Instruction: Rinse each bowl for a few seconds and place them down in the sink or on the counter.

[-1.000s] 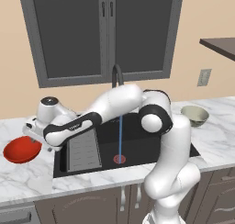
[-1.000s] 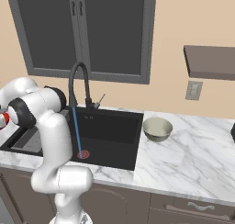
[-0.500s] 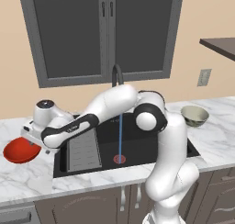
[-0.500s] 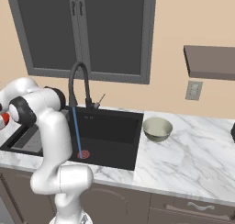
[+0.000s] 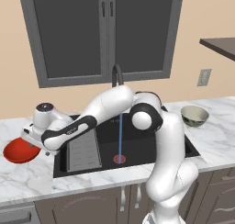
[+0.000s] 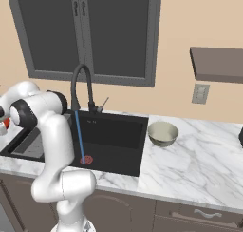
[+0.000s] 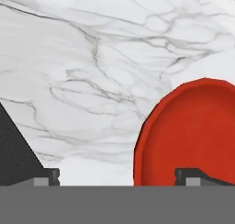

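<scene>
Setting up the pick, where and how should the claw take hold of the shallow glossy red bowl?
Probably by the rim of the shallow glossy red bowl, from above. It sits upright on the white marble counter, low and wide, so one fingertip inside and one outside the thin edge suits the open claw best.
</scene>
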{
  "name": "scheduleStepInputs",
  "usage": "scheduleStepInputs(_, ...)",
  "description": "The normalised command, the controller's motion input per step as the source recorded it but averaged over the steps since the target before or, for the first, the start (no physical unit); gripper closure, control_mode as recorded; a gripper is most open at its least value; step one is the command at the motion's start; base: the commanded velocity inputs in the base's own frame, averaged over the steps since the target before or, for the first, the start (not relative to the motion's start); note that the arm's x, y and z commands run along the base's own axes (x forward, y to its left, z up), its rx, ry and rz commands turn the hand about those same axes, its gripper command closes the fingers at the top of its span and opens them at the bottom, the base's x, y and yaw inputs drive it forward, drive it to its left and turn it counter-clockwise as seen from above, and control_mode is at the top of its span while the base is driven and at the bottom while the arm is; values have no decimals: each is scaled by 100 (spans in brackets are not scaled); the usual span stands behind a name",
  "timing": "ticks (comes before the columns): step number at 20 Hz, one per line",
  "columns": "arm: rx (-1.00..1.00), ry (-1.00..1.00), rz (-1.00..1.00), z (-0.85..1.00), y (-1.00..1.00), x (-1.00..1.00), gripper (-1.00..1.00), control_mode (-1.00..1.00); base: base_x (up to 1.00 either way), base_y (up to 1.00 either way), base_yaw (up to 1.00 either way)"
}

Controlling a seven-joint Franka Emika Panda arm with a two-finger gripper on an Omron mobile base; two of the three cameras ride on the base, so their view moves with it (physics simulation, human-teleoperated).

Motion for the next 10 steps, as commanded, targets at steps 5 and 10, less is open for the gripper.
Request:
scheduleStepInputs(5, 0, 0, 0, -11, 10, 14, -100, -100, 0, 0, 0)
scheduleStepInputs(10, -1, -1, 0, -11, 18, 19, -100, -100, 0, 0, 0)
